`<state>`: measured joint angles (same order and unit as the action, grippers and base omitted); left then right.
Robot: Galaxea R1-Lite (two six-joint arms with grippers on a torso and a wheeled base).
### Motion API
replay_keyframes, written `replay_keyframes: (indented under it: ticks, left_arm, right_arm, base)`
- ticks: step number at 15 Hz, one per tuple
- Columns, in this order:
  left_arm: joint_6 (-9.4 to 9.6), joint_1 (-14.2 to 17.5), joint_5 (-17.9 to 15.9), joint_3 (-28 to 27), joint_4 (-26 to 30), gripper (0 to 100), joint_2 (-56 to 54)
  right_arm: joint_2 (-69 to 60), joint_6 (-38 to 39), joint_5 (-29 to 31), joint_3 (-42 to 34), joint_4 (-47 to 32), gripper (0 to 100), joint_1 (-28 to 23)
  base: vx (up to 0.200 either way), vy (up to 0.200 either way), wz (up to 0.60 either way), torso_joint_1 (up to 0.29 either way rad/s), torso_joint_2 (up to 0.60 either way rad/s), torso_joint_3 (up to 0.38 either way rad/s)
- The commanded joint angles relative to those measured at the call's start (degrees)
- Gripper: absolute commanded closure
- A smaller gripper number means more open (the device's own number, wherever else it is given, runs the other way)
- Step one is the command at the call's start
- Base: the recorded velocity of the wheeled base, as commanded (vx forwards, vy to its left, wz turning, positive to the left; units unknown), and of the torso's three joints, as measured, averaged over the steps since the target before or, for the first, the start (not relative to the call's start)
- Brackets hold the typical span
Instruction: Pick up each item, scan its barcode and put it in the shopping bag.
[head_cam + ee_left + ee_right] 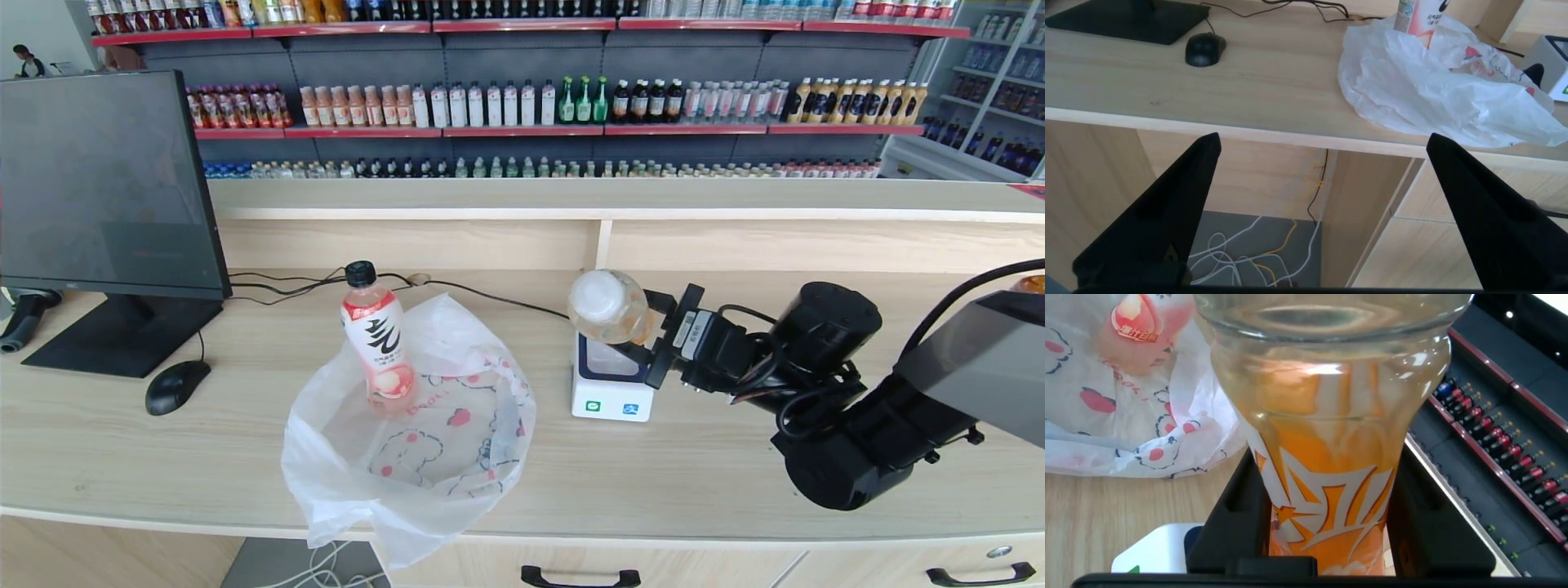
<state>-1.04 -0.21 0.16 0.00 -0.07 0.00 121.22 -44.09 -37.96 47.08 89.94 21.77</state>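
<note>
Right arm: I see it level; right gripper (653,331) pinches the orange bottle (608,306) just above the scanner (614,396).
Left arm: left gripper (1323,147) below the counter edge (1249,122), jaws spread.
Room: open bag (457,392) beside scanner.

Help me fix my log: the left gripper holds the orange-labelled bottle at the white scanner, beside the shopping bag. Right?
Not quite. It is the right gripper that holds the orange-labelled bottle at the white scanner, beside the shopping bag. The head view shows this.
</note>
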Motion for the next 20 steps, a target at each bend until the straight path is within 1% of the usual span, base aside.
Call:
replay_keyframes:
  ticks: [1, 4, 9, 13, 15, 17, 18, 19, 20]
  left_arm:
    - [-0.02, -0.1, 0.0, 0.0, 0.0, 0, 0.0]
    - [-0.02, 0.0, 0.0, 0.0, 0.0, 0, 0.0]
    - [-0.02, 0.0, 0.0, 0.0, 0.0, 0, 0.1]
    - [-0.02, 0.0, 0.0, 0.0, 0.0, 0, 0.0]
    - [-0.02, 0.0, 0.0, 0.0, 0.0, 0, 0.0]
    - [-0.02, -0.1, 0.0, 0.0, 0.0, 0, 0.1]
    - [-0.02, -0.1, 0.0, 0.0, 0.0, 0, 0.0]
    - [-0.02, 0.0, 0.0, 0.0, 0.0, 0, 0.0]
    - [-0.02, 0.0, 0.0, 0.0, 0.0, 0, 0.0]
  right_arm:
    - [-1.1, 0.1, 0.3, -0.9, 0.1, 100, 0.0]
    - [-3.4, 0.7, 2.5, -3.7, 0.1, 100, 0.0]
    - [-7.1, 3.0, 5.2, -4.3, 0.1, 100, 0.0]
    - [-9.1, 5.2, 10.2, -5.2, 0.1, 100, 1.4]
    - [-10.7, 8.2, 16.0, -4.8, 0.1, 100, 2.4]
    - [-12.3, 11.1, 20.6, -5.0, 0.1, 100, 3.8]
    - [-12.6, 11.5, 21.4, -5.0, 0.1, 100, 3.9]
    - [-13.7, 13.2, 24.6, -5.0, 0.1, 100, 4.2]
    - [-14.5, 14.2, 26.5, -5.0, 0.1, 100, 4.5]
  base:
    - [0.000, 0.000, 0.00, 0.000, 0.00, 0.000]
    - [0.000, 0.000, 0.00, 0.000, 0.00, 0.000]
    - [0.000, 0.000, 0.00, 0.000, 0.00, 0.000]
    - [0.000, 0.000, 0.00, 0.000, 0.00, 0.000]
    - [0.000, 0.000, 0.00, 0.000, 0.00, 0.000]
    - [0.000, 0.000, 0.00, 0.000, 0.00, 0.000]
    - [0.000, 0.000, 0.00, 0.000, 0.00, 0.000]
    - [0.000, 0.000, 0.00, 0.000, 0.00, 0.000]
    - [0.000, 0.000, 0.00, 0.000, 0.00, 0.000]
